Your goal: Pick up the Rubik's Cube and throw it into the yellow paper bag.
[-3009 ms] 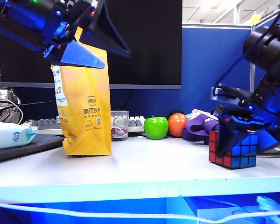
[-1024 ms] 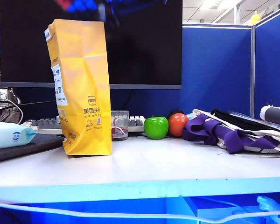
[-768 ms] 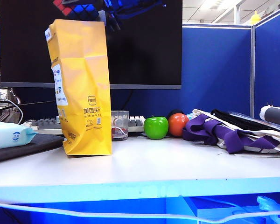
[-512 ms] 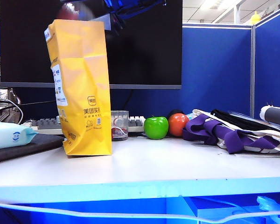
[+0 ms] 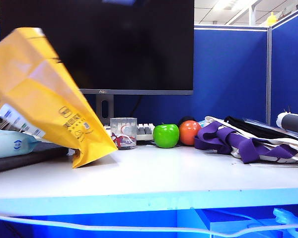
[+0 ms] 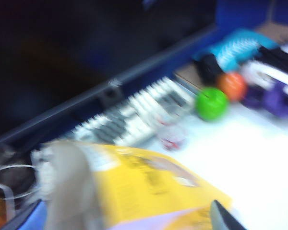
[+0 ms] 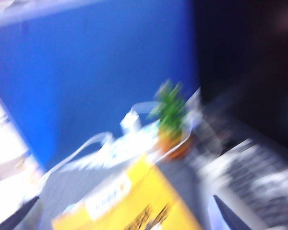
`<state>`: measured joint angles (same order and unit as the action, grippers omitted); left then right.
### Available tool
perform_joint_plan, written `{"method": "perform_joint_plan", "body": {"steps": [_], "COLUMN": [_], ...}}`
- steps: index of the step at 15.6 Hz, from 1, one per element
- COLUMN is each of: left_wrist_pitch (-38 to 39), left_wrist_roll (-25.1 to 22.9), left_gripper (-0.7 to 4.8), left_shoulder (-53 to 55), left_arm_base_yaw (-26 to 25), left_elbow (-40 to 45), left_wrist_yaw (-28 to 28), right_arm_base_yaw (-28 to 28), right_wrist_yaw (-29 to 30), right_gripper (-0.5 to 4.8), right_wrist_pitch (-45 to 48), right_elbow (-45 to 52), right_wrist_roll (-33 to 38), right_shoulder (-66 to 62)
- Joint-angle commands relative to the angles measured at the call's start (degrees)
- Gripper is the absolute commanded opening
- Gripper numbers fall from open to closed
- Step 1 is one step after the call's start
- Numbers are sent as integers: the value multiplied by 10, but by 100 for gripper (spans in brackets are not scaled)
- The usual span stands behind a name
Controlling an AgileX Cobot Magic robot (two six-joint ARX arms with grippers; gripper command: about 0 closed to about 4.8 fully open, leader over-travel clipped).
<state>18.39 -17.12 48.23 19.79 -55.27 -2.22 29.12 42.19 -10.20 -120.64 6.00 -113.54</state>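
- The yellow paper bag (image 5: 44,104) is not upright. It leans steeply with its mouth toward 10 o'clock in the exterior view, and only its bottom corner touches the bench (image 5: 188,173).
- The Rubik's Cube shows in none of the views. It is not on the bare bench, nor near the green apple (image 5: 166,135) at the bag's 3 o'clock. It is probably inside the bag, but that cannot be confirmed.
- The left gripper (image 6: 120,218) hangs above the bag. Its jaws are spread to opposite corners of the blurred wrist view and are not closed on anything visible.
- The right gripper (image 7: 120,218) is also above the bag, on the side toward the blue partition. Its jaws are spread wide too, and no cube sits between them.
- Neither gripper can be made out clearly in the exterior view.
- Step in hand, as a judgement: the drop looks finished, with the right jaws let go and the bag tipping toward 9 o'clock.
- The next move should check that the cube stays inside. If the bag falls flat with its mouth open, the cube could roll out toward the items at 9 o'clock.
- Both arms should move away without brushing the paper. The bag may need to be set upright.
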Motion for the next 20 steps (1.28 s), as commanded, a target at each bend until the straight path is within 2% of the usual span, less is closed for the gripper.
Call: {"method": "perform_joint_plan", "body": {"steps": [1, 3, 5, 6, 7, 8, 9, 10, 11, 12, 13, 14, 15, 16, 17, 18, 20], "left_wrist_pitch": [-15, -45, -48, -5, 40, 101, 138, 159, 156, 150, 152, 160, 163, 158, 150, 136, 82], "left_wrist_roll": [-5, -5, -2, 11, 23, 36, 46, 49, 53, 49, 52, 56, 56, 58, 63, 63, 91], "left_gripper": [479, 479, 479, 479, 479, 479, 479, 479, 479, 479, 455, 431, 425, 425, 411, 346, 325], "left_shoulder": [-24, -82, -156, -210, -233, -257, -277, -300, -327, -365, -392, -415, -431, -441, -440, -439, -439], "left_arm_base_yaw": [-1, -1, -1, -1, -1, -1, -1, -1, -1, -1, -1, -1, -1, -1, -1, -1, -1], "left_elbow": [-2, -2, -2, -2, -1, -1, -1, -1, 4, 14, 23, 36, 54, 87, 114, 142, 206], "left_wrist_yaw": [-50, -61, -61, -61, -63, -98, -126, -120, -116, -106, -80, -30, -6, 19, 28, 40, 47], "right_arm_base_yaw": [-51, -89, -106, -106, -106, -105, -105, -105, -105, -105, -105, -104, -101, -100, -100, -99, -95], "right_wrist_yaw": [4, 1, -28, -62, -64, -63, -66, -78, -107, -141, -164, -209, -237, -271, -303, -311, -309], "right_gripper": [428, 407, 388, 389, 389, 387, 366, 329, 322, 322, 322, 318, 291, 291, 286, 283, 280], "right_wrist_pitch": [-42, -87, -142, -186, -201, -200, -190, -175, -152, -99, -47, 33, 123, 239, 290, 303, 307], "right_elbow": [-5, -5, -2, -2, 1, 18, 43, 81, 133, 236, 320, 440, 556, 702, 794, 859, 959], "right_wrist_roll": [-3, -35, -108, -158, -171, -172, -179, -196, -208, -210, -203, -190, -166, -117, -81, -65, 3], "right_shoulder": [73, 130, 187, 233, 258, 292, 324, 362, 409, 491, 552, 633, 704, 783, 831, 858, 874]}}
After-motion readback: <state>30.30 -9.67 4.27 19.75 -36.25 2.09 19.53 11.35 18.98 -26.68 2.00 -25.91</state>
